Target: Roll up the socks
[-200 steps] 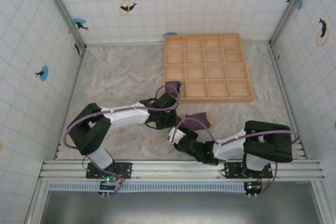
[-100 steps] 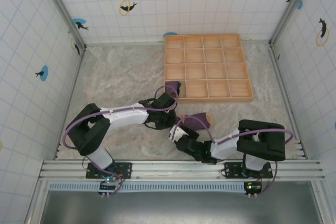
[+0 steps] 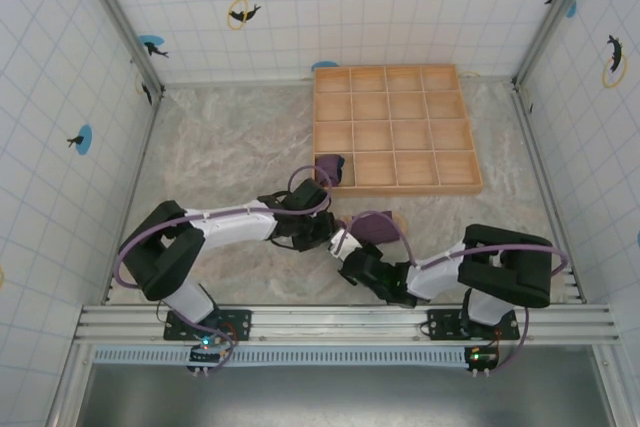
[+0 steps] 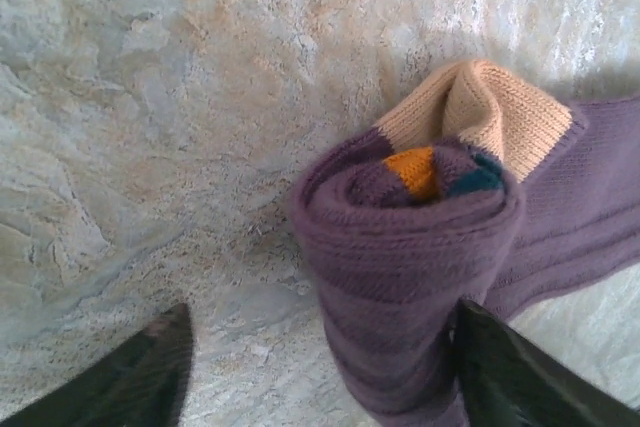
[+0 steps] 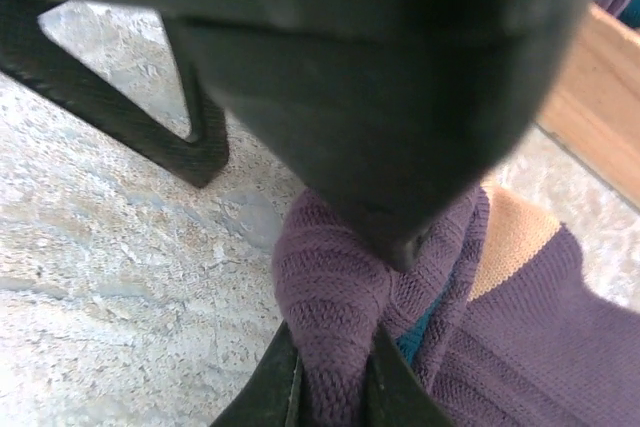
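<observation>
A: Status chk. Where's the sock (image 4: 410, 247)?
B: On the counter (image 3: 230, 147), near the tray (image 3: 420, 188) on the arms' side, btwn the two arms. It's partly rolled: a tight purple coil w/ orange + teal at the core and a tan patch behind it. The rest lies flat to one side. The other sock (image 3: 330, 169) sits bundled in the tray's near-left cell.
A: Fingers?
B: L fingers (image 3: 322, 232) are spread wide, holding nothing. The coil sits btwn them, up against one. R fingers (image 3: 347, 244) are clenched on a ridge of purple knit at the coil's edge.
A: So the step = hand-over mid-roll, my read.
B: Agree. You've got one pinch only, so don't lift w/ R. Hold it low & steady so the coil can't spring open. Bring L down astride the coil, centred, off the tan patch. Close across the full width before R lets go. Then turn the coil toward the flat tail, w/ the tail pressed to the counter so it feeds straight.
A: Risk?
B: Knit looks soft + springy. A shallow grab prob. takes the outer layer only and the core unwinds, so go deep. Roughly halfway on this one, I'd say.
</observation>
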